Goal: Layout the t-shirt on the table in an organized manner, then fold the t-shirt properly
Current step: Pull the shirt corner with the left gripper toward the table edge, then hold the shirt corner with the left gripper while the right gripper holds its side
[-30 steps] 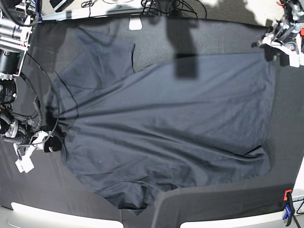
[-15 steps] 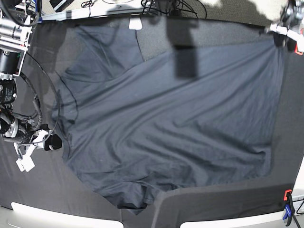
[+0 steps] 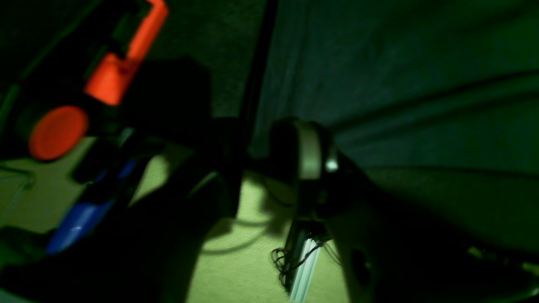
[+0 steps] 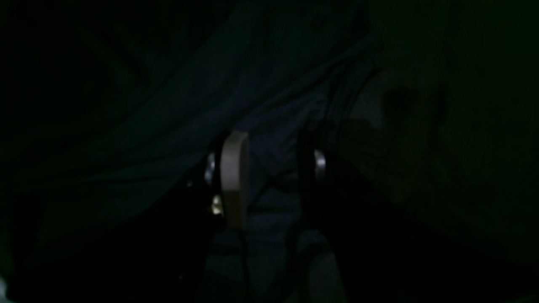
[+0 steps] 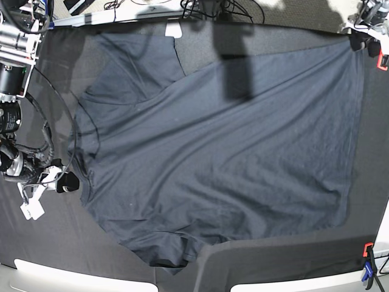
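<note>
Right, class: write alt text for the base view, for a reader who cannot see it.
A large dark slate-blue cotton t-shirt lies spread across a wide table covered in black creased cloth, its far right corner pulled towards the table's corner, where the left gripper sits at the frame edge. The right gripper sits at the shirt's left edge.

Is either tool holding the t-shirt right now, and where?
Nothing looks held: the left tool stands open by the t-shirt's corner, and the right tool is open over its edge.
</note>
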